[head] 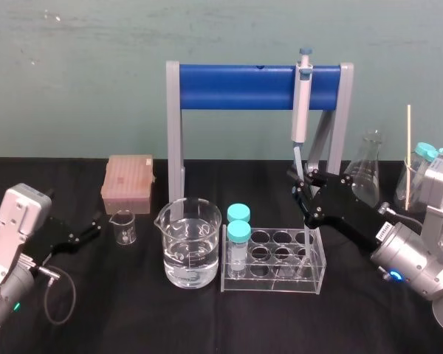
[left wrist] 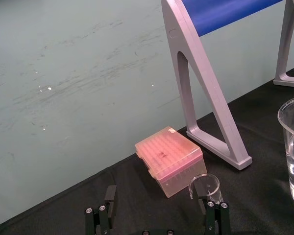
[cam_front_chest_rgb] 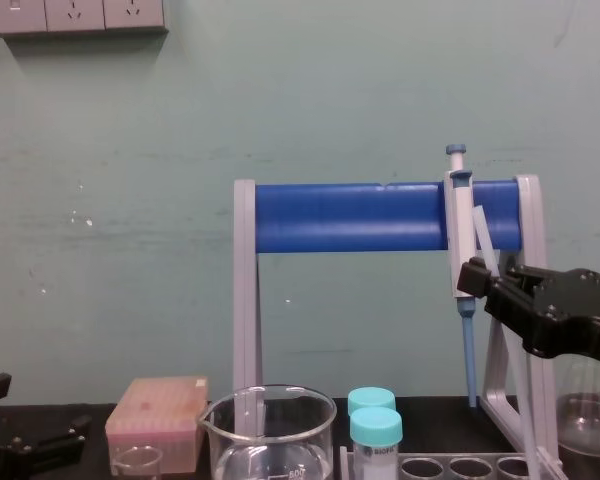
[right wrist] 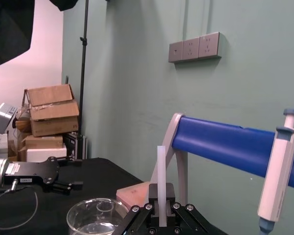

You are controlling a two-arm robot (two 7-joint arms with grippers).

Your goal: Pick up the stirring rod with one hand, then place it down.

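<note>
The stirring rod (right wrist: 161,176) is a thin whitish translucent stick standing up between the fingers of my right gripper (right wrist: 161,210), which is shut on it. In the chest view the rod (cam_front_chest_rgb: 483,235) slants up out of the right gripper (cam_front_chest_rgb: 477,278), close beside the hanging pipette (cam_front_chest_rgb: 459,230). From the head, the right gripper (head: 301,186) hovers above the right end of the tube rack (head: 319,265). My left gripper (head: 96,223) rests open at the table's left, near a small beaker (head: 123,226); its fingers (left wrist: 214,213) hold nothing.
A large beaker of water (head: 190,251) stands mid-table, left of the rack with two blue-capped tubes (head: 238,236). The blue-barred pipette stand (head: 236,86) rises behind. A pink tip box (head: 129,181) sits back left, a conical flask (head: 365,169) back right.
</note>
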